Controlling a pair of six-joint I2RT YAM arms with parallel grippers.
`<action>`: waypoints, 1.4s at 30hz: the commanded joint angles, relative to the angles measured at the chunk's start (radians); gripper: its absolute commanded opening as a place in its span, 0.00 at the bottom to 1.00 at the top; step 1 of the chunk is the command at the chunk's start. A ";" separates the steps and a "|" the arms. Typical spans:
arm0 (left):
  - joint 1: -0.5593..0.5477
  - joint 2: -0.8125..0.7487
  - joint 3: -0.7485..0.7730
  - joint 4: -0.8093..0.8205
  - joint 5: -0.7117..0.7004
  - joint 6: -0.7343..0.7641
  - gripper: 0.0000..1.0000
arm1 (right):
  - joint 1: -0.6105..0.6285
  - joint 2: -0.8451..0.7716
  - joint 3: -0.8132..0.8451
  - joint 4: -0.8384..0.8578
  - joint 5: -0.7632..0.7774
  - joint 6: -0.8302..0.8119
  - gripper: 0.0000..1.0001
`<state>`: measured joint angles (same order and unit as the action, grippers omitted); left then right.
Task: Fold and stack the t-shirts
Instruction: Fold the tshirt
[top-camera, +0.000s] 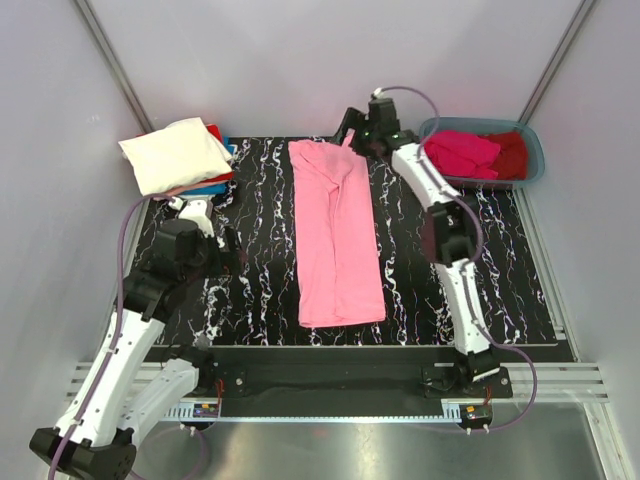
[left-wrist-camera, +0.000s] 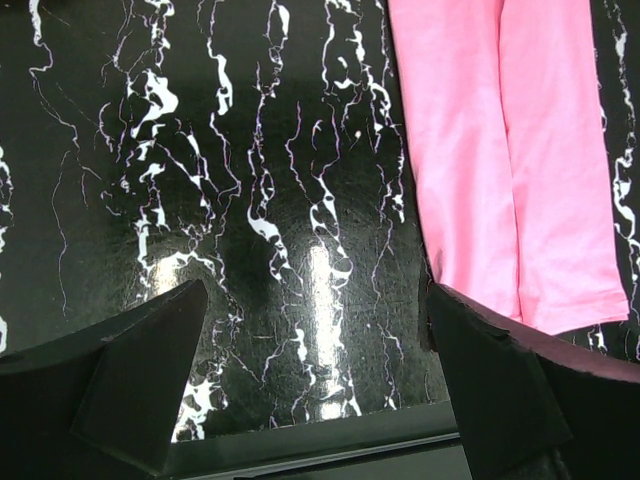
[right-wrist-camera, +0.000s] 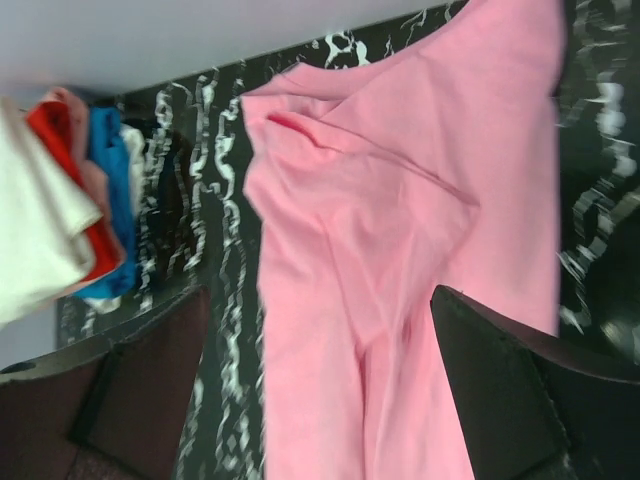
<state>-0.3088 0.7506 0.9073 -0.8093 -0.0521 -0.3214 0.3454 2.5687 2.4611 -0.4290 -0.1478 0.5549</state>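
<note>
Two grippers, both with fingers spread wide and nothing between them: left gripper (left-wrist-camera: 315, 300) high over a bare stretch of the black marbled table (left-wrist-camera: 250, 150), just left of the near end of the light pink t-shirt (left-wrist-camera: 510, 160); right gripper (right-wrist-camera: 318, 300) above the collar end of that same shirt, near the far edge of the table. One light pink t-shirt only on the open table, flat in the middle, folded lengthwise into a long strip, collar far, hem near. One stack (top-camera: 180, 155) in the far left corner: cream-white t-shirt (top-camera: 172, 150) on top, and under it, seen edge-on from the right wrist, a red t-shirt (right-wrist-camera: 75, 190), a blue t-shirt (right-wrist-camera: 108, 190) and a thin pale layer or two. Exact number of layers not countable, most of each covered by the cream-white one. One grey-blue tub (top-camera: 535, 150) in the far right corner, two crumpled shirts inside: magenta t-shirt (top-camera: 462, 152) to the left, dark red t-shirt (top-camera: 510, 152) to the right, the dark red one partly hidden behind the magenta one and the tub wall. Left fingers hard to pick out from above, black against the black table. Right wrist view slightly blurred, near end of the pink shirt cut off there; far end cut off in the left wrist view.
</note>
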 joint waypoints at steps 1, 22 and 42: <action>0.005 0.018 0.007 0.045 -0.028 0.001 0.99 | -0.022 -0.411 -0.168 -0.040 0.031 -0.023 1.00; -0.318 0.148 -0.577 0.594 0.166 -0.770 0.80 | -0.017 -1.500 -1.892 -0.079 -0.157 0.218 0.53; -0.446 0.317 -0.527 0.602 0.014 -0.841 0.59 | -0.014 -1.187 -1.956 0.125 -0.337 0.195 0.39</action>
<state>-0.7448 1.0443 0.3496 -0.1970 0.0254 -1.1595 0.3271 1.3808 0.5224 -0.3244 -0.4896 0.7635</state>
